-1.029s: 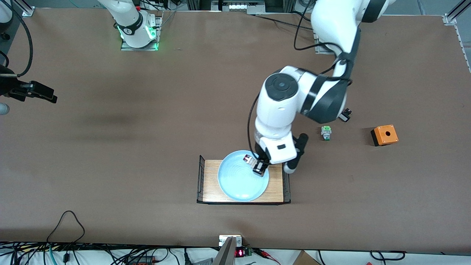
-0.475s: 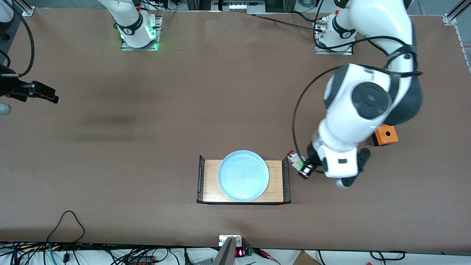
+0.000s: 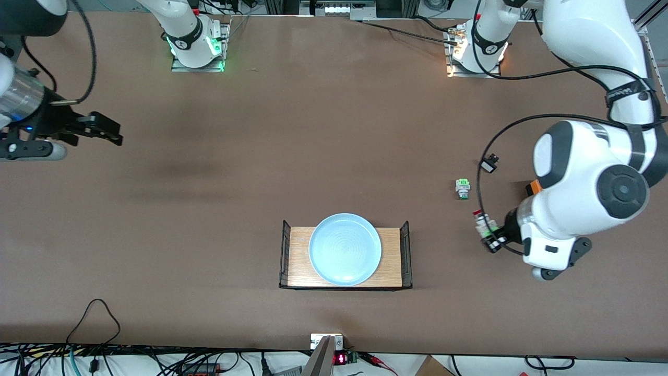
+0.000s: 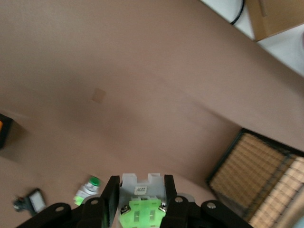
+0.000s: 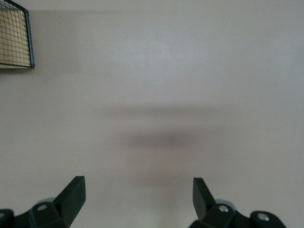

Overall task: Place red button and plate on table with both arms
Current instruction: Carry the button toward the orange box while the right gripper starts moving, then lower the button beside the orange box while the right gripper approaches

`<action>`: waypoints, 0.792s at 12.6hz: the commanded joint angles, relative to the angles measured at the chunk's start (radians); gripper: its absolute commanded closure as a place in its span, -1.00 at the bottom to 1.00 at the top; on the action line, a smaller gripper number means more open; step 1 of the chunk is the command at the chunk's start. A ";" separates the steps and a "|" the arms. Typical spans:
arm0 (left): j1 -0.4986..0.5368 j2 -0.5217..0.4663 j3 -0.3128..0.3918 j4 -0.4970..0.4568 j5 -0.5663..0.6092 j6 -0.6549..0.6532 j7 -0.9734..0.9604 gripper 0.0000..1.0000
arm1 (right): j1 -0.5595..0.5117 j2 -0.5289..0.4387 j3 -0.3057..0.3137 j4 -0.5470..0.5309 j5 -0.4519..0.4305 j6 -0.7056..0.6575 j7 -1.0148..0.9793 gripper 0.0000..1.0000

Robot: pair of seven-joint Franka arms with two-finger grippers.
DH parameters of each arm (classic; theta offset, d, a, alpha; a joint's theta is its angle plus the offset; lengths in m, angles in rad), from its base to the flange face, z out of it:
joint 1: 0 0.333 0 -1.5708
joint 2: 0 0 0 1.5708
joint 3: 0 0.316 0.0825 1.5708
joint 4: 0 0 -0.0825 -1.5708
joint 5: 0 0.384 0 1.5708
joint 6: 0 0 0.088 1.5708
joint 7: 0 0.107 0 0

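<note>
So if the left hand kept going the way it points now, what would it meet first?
Probably bare table. The left hand, shut on the red button, points down at open tabletop; the tray sits off to one side.

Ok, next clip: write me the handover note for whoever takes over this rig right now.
Left gripper: shut on the tiny red-capped push-button switch with a green block, held over bare brown tabletop toward the left arm's end, between the light-wood tray and the orange box.
Right gripper: open, empty, over bare table at the right arm's end; that arm waits.
Round pale-blue plate: on the tray, untouched.
Done: button is off the plate and tray.
Left: set the button down on the table, then move the plate from tray to table.
</note>
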 commanded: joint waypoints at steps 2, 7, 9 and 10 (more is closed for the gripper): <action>0.078 -0.054 -0.010 -0.200 -0.055 0.125 0.271 0.99 | 0.103 0.041 -0.005 0.010 0.000 0.022 0.186 -1.00; 0.148 -0.042 -0.010 -0.390 -0.112 0.288 0.566 0.99 | 0.175 0.041 -0.005 0.010 0.006 0.049 0.410 -1.00; 0.151 -0.024 -0.010 -0.469 -0.112 0.410 0.626 1.00 | 0.207 0.056 -0.004 0.010 0.019 0.087 0.562 -1.00; 0.157 -0.011 -0.010 -0.483 -0.112 0.444 0.664 0.99 | 0.239 0.068 -0.004 0.010 0.022 0.117 0.637 -1.00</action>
